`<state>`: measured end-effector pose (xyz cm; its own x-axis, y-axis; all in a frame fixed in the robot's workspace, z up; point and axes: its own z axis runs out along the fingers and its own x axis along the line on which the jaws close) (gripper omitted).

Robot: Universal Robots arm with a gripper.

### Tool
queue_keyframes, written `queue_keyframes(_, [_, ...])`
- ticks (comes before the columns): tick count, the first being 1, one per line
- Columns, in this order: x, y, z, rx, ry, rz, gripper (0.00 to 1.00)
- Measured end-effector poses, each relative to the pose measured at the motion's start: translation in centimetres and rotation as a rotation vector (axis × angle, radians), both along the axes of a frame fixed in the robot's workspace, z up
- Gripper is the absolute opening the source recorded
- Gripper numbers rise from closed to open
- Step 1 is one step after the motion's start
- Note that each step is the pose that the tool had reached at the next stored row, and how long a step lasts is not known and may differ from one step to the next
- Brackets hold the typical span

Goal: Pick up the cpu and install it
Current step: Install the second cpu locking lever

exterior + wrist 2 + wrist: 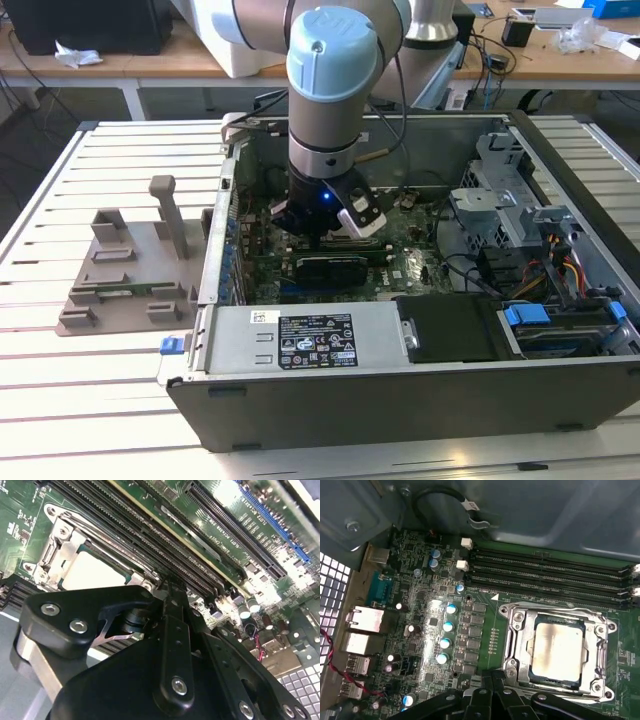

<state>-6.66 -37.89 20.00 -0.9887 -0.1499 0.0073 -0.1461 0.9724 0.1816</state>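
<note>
We see a white slatted worktable [60, 400], behind it a wooden bench [150, 62] on white legs, strewn with cables [490, 50], under even indoor light.

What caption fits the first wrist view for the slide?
Cpu seated in the motherboard socket, the hand hovering just beside it, memory slots running alongside.

You see the cpu [556, 651] lying flat in its socket on the green motherboard, framed by the silver metal bracket. Its square top is pale metal with a dull, smudged patch. In the second wrist view the cpu [95, 572] sits level, beside the memory slots.
</note>
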Motion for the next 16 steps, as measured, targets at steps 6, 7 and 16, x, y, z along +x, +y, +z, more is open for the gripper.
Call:
queue_keyframes(6, [1.0, -0.02, -0.02, 0.0043, 0.0144, 0.000, 0.11])
queue_keyframes(7, [1.1, -0.03, -0.10, 0.0074, 0.0189, 0.000, 0.11])
queue_keyframes(16, [0.4, -0.04, -0.03, 0.0239, 0.0185, 0.008, 0.11])
